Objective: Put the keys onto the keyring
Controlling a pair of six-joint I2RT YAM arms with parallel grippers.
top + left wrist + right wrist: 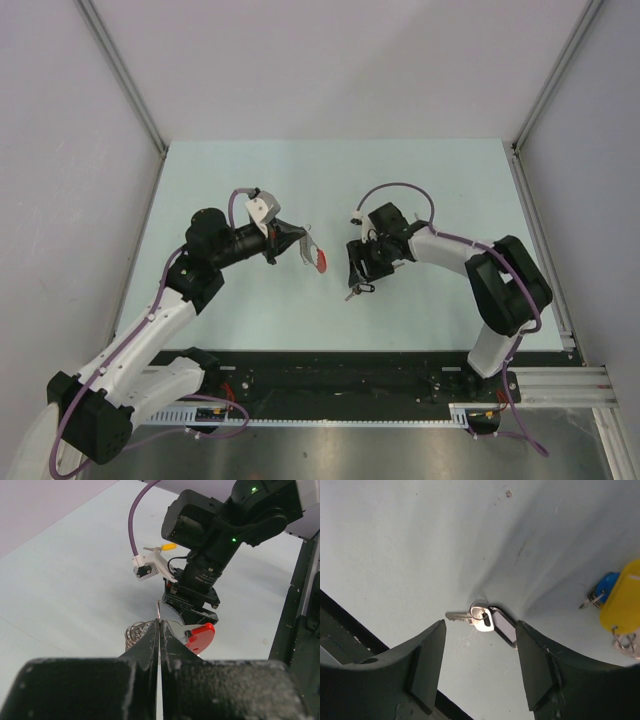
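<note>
Pale mint table [330, 175], grey walls [50, 150] L + R w/ alu posts [120, 72], black rail [340, 372] along near edge.

shiny metal key [479, 620], smooth matt table [395, 540]

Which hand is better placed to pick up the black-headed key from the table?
The right hand: it is open, and its wrist view shows the black-headed key framed between its fingers. The left hand is shut on the keyring, so it looks occupied.
</note>
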